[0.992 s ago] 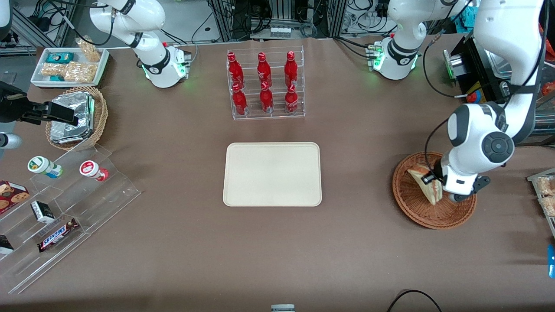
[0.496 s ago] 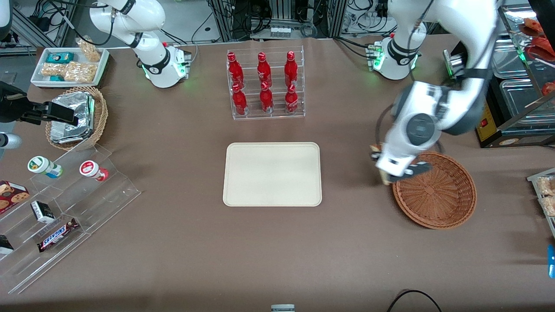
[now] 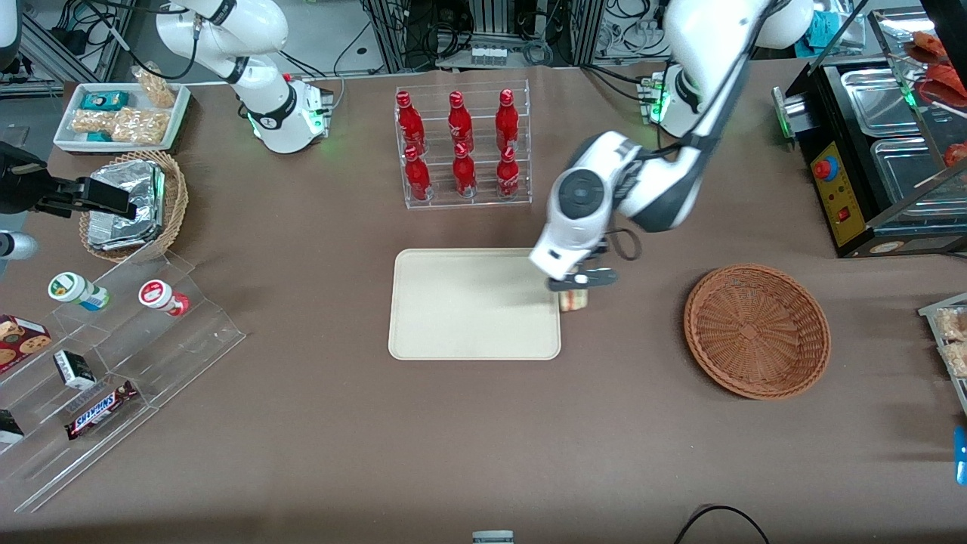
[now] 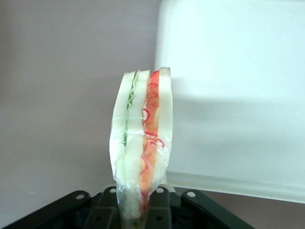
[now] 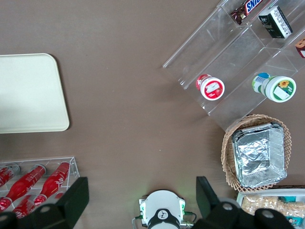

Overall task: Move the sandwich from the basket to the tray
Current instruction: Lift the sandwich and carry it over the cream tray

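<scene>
The clear-wrapped triangular wedge sandwich of pale bread with red-orange and green filling (image 4: 140, 148) is held by the black two-finger gripper (image 3: 578, 281), whose fingers are closed flat against the two bread faces at one end of the wedge, so that the sandwich hangs edge-on. In the front view, just right of centre of the frame, the gripper is seen at the edge of the flat cream-beige rectangular tray (image 3: 453, 302) nearest the round reddish-brown wicker basket (image 3: 757, 330), which lies well apart in the right part of that frame. The sandwich is judged to be light, soft and easily crushed, with a slippery film wrap. A gentle grip across the flat bread faces is judged safest, since squeezing the layered edges would force the filling out.
</scene>
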Robot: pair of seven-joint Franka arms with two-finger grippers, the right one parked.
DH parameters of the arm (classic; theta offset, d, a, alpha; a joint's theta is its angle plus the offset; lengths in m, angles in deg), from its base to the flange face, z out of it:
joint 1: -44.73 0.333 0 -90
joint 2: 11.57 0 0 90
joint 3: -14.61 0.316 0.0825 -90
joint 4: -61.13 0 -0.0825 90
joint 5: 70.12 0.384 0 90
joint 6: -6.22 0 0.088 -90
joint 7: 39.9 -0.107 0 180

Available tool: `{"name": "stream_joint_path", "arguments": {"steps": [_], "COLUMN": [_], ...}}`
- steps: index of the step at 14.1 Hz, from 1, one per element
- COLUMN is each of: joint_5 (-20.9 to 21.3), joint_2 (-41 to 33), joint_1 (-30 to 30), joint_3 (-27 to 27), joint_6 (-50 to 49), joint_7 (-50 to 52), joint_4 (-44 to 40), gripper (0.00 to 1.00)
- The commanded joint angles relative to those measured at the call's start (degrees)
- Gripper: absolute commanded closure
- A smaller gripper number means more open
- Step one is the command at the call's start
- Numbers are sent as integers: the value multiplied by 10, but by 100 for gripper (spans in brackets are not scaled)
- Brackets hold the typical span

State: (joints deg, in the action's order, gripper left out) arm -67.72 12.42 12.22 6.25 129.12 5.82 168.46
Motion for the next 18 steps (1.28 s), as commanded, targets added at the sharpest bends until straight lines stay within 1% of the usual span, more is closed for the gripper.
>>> {"name": "stream_joint_path", "arguments": {"steps": [1, 5, 7, 8, 11, 12, 13, 14, 15, 18], "joint_5": [-6, -6, -5, -3, -5, -5, -4, -4, -3, -2], "joint_2": [60, 115, 145, 155, 161, 160, 161, 161, 161, 155], "joint_1": [-30, -79, -93, -103, -114, -115, -115, -115, -114, -113], "joint_3": [9, 9, 9, 9, 9, 9, 9, 9, 10, 12], "joint_6": [0, 9, 9, 10, 10, 10, 11, 11, 11, 9], "joint_7": [3, 54, 77, 82, 84, 94, 102, 104, 104, 120], "joint_4": [-68, -147, -180, -189, -193, -193, -193, -193, -193, -212], "gripper": [84, 81, 80, 78, 77, 64, 54, 33, 0, 0]}}
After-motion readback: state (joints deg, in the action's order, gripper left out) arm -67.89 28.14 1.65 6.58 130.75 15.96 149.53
